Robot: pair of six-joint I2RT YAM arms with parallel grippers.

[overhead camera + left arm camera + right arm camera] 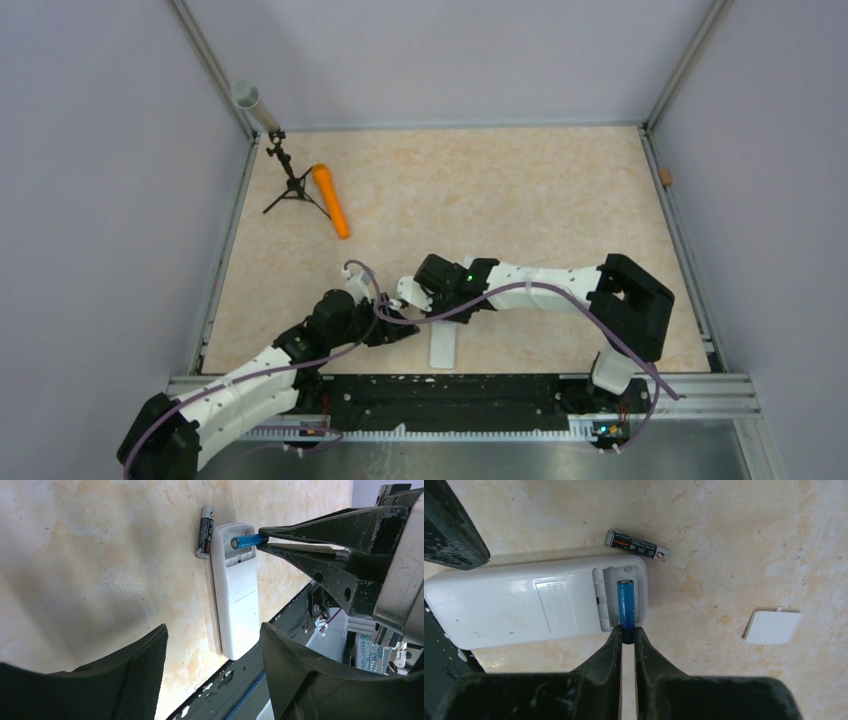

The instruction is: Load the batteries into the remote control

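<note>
The white remote control (519, 602) lies back up on the table, its battery recess open; it also shows in the left wrist view (239, 595) and the top view (443, 347). My right gripper (626, 636) is shut on the blue battery (626, 600), holding it by one end over the recess; the left wrist view shows this battery (248, 541) too. The dark battery (636, 545) lies on the table beside the remote's recess end (204, 532). My left gripper (212, 645) is open and empty, at the remote's near end without touching it.
The white battery cover (772, 626) lies on the table apart from the remote. An orange cylinder (331, 200) and a small black tripod (291, 180) stand at the back left. The black front rail (450, 395) runs just in front of the remote's near end.
</note>
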